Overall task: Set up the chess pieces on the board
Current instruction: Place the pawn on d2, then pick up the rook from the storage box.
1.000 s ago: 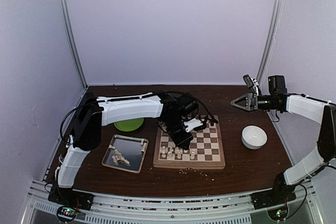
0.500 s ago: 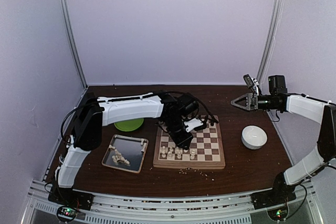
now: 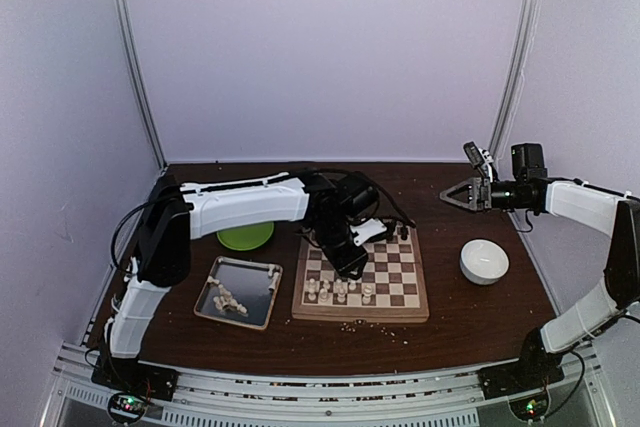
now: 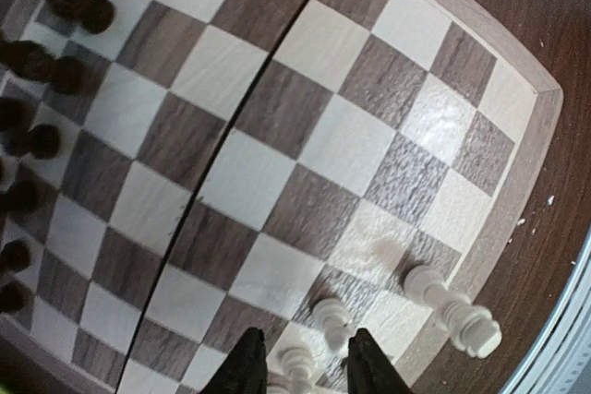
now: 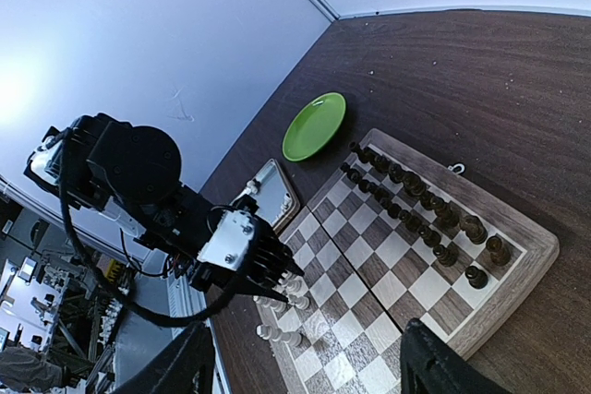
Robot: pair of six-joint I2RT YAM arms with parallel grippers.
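Left gripper (image 4: 305, 350) low over the board (image 3: 360, 316)
Hangs with fingers a little apart, one white piece (image 4: 296, 368) between them. Board in the lower middle of the top view, white chess pieces (image 3: 340, 292) along its lower edge, dark pieces (image 4: 55, 11) opposite. Right gripper (image 5: 305, 362) wide apart, empty, far right.

You won't find any text, label, brand, number or sign that can be read in these views, not even on the board (image 3: 400, 285).
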